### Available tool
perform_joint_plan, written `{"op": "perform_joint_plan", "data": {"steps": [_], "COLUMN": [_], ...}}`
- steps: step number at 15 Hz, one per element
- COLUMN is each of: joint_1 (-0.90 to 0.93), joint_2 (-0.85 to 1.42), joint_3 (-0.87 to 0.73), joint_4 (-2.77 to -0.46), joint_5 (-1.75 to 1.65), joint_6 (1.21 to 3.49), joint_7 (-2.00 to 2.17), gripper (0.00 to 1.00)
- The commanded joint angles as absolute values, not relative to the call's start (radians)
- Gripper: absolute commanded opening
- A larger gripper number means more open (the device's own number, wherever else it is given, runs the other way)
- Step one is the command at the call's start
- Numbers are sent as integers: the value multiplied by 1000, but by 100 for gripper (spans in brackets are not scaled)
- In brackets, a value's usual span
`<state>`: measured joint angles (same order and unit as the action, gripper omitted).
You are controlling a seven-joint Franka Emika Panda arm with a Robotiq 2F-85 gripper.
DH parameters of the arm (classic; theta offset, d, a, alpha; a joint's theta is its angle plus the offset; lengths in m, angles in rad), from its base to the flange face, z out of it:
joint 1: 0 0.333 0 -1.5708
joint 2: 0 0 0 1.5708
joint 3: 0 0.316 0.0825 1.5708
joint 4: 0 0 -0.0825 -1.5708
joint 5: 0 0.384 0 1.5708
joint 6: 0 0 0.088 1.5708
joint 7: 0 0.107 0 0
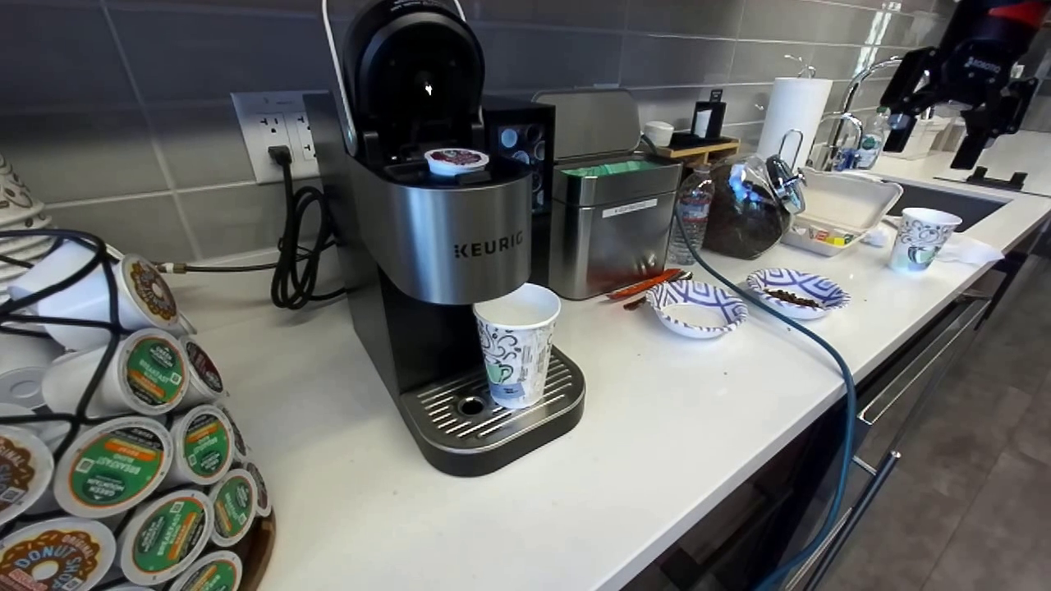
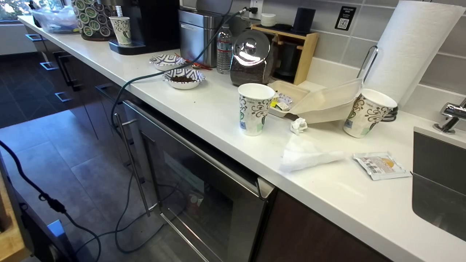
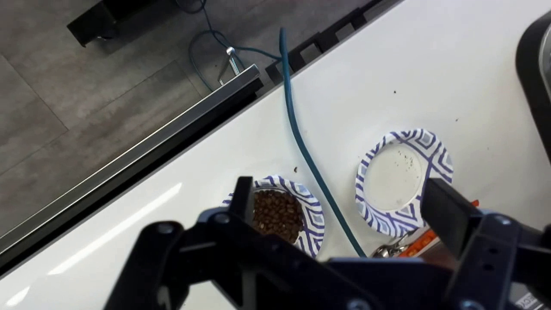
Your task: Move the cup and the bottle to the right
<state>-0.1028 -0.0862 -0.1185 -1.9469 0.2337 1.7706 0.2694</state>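
Note:
Three white paper cups with printed swirls show: a cup (image 2: 255, 109) near the counter's front edge, a cup (image 2: 367, 112) beside the paper towels, and a cup (image 1: 517, 345) on the coffee machine's drip tray. Which of them is the task's cup I cannot tell. The clear bottle (image 1: 694, 213) stands between the steel bin and a dark jar, in both exterior views. High over the counter, my gripper (image 1: 934, 144) is open, pointing down and holding nothing. In the wrist view its fingers (image 3: 445, 209) are spread wide above two bowls; neither cup nor bottle appears there.
Two blue-patterned bowls sit on the counter, a bowl (image 3: 312, 206) with brown beans and a bowl (image 3: 434, 148) with crumbs. A blue cable (image 3: 305, 150) runs between them over the edge. The jar (image 2: 251, 58), opened tray (image 2: 327, 102), napkin (image 2: 309, 154) and sink (image 2: 437, 160) lie further along.

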Motion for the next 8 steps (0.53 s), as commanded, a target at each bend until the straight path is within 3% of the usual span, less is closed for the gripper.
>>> {"op": "perform_joint_plan", "data": {"steps": [1, 8], "joint_1": [-107, -92], "joint_2": [-80, -66], "joint_3": [-115, -105], "joint_4": [-1938, -1973], "joint_5": [234, 219], "joint_6": [1758, 1977], "joint_7": [254, -18], "gripper": [100, 100]}}
